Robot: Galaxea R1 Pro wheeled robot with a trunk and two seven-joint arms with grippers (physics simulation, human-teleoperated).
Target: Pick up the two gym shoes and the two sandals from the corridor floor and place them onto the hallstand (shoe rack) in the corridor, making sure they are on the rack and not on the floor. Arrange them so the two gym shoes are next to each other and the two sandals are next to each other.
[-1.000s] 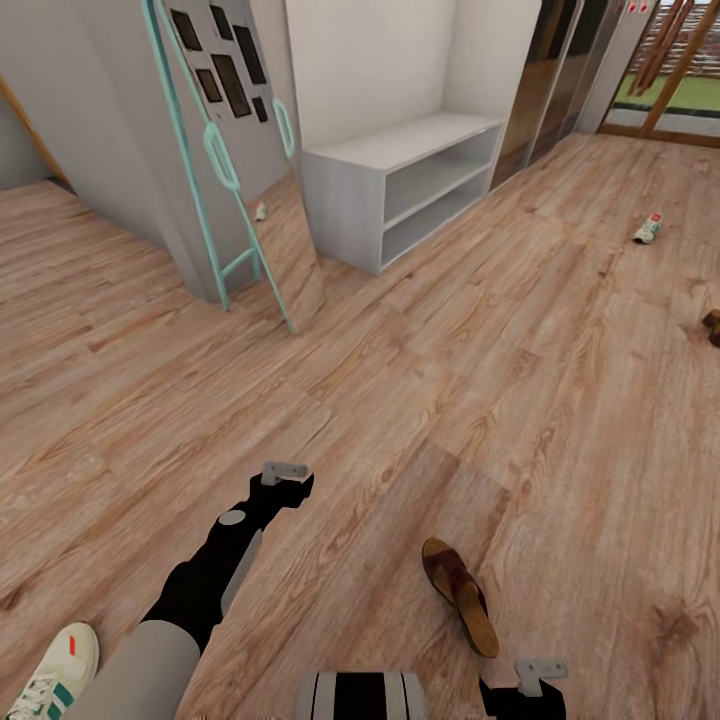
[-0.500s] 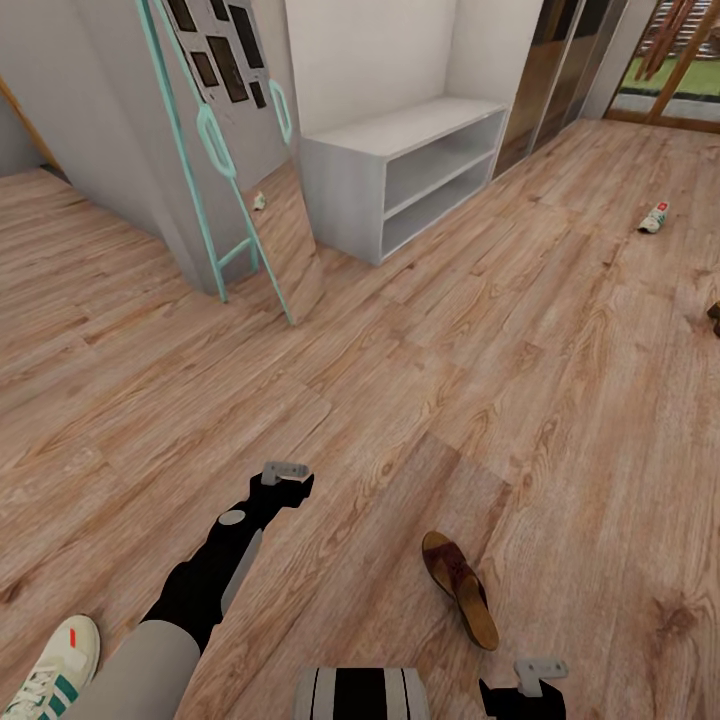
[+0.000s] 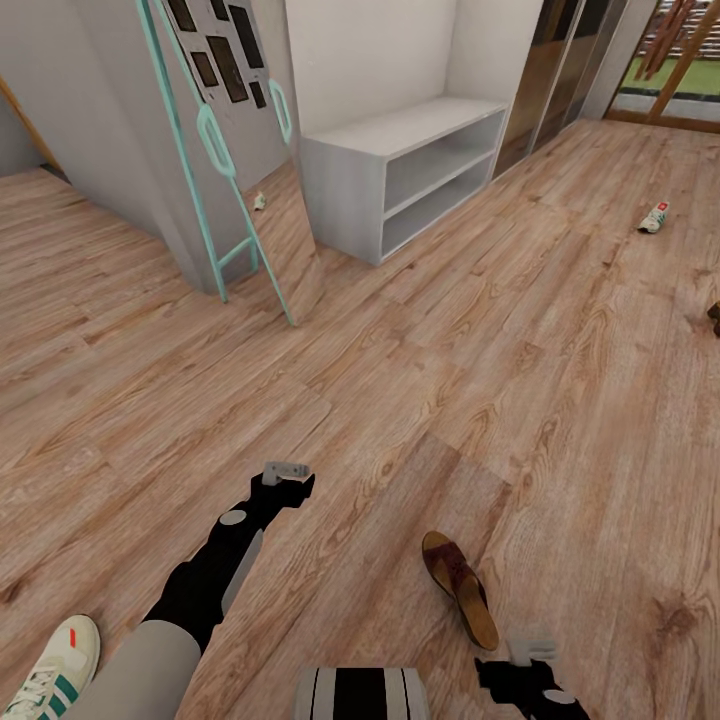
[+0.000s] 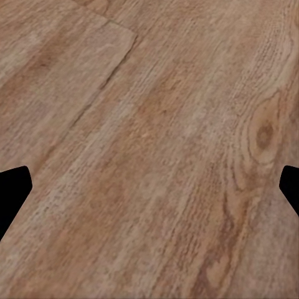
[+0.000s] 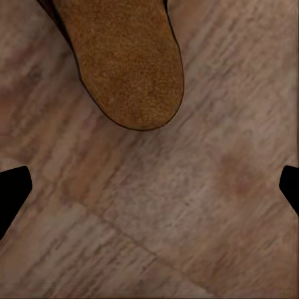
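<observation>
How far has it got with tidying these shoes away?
Nothing is done: the pale grey shoe rack has bare shelves. In hand: the right tool, open, hangs by the nearest brown leather sandal. Left: that sandal, both cream sneakers, and a dark shape at the right edge, maybe the second sandal.

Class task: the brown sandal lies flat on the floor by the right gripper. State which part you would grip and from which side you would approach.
Grip the sandal across its narrow width at the strap end, probably coming from above. It lies flat, sole down, on the floor, so its long sides look free for the fingers. The right gripper hangs open just off its heel.
</observation>
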